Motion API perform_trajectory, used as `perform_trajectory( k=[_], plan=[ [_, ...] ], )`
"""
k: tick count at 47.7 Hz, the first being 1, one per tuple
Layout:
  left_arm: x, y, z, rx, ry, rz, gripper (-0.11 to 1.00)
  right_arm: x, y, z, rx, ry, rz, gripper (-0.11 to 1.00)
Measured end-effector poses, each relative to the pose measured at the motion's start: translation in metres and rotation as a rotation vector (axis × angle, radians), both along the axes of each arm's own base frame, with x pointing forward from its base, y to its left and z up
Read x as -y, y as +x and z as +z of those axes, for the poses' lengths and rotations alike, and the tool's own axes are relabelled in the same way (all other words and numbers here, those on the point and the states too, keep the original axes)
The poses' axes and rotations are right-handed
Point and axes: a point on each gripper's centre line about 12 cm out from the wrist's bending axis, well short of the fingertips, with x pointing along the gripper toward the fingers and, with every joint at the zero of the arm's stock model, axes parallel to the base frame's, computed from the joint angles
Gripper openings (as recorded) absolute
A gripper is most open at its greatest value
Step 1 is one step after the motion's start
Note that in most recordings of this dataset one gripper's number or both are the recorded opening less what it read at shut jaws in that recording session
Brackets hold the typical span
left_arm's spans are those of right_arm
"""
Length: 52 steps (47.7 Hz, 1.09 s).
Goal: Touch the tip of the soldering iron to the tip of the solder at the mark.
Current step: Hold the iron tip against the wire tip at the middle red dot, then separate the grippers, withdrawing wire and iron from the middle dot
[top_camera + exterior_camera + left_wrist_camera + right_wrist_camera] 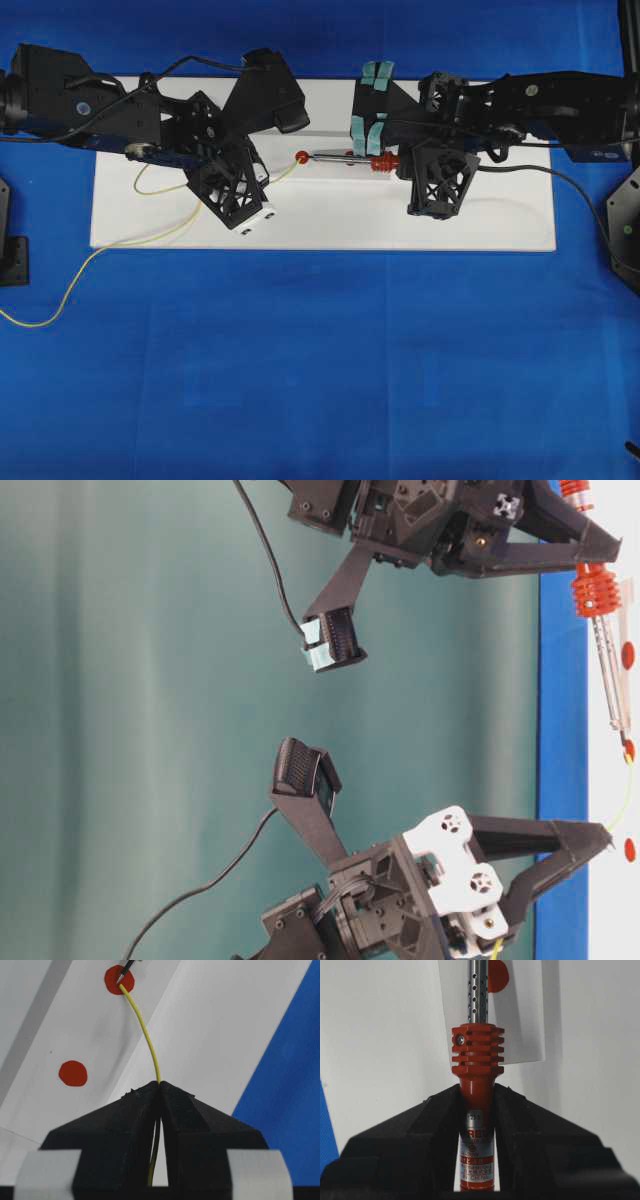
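Observation:
My right gripper (477, 1095) is shut on the red-orange handle of the soldering iron (478, 1060), just behind its ribbed collar. The silver shaft points left across the board in the overhead view (345, 155). My left gripper (160, 1084) is shut on the thin yellow solder (145, 1035), which arcs forward from the jaws. The solder's end lies on a red round mark (111, 982), and the iron's pointed tip (121, 977) meets it there. In the overhead view the left gripper (262, 183) is left of the mark (302, 157) and the right gripper (403, 165) is to its right.
Everything sits on a white board (480, 215) on blue cloth. A second red mark (73, 1073) lies nearer my left gripper. The solder's long tail (100, 255) trails off the board's left front. The iron's black cord (560, 180) runs right. A pale sheet (525, 1020) lies under the shaft.

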Motion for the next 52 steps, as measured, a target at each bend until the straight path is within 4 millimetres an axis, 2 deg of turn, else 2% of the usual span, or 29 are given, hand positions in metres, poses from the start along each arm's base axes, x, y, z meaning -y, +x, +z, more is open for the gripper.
perform_trajectory(
  k=[43, 52],
  plan=[
    [0.001, 0.0, 0.0, -0.002, 0.0, -0.003, 0.02, 0.0, 0.0, 0.0, -0.001, 0.0, -0.001, 0.08],
    [0.004, -0.017, 0.009, -0.021, -0.004, -0.002, 0.02, 0.0, 0.0, 0.0, -0.002, -0.001, 0.001, 0.08]
  ],
)
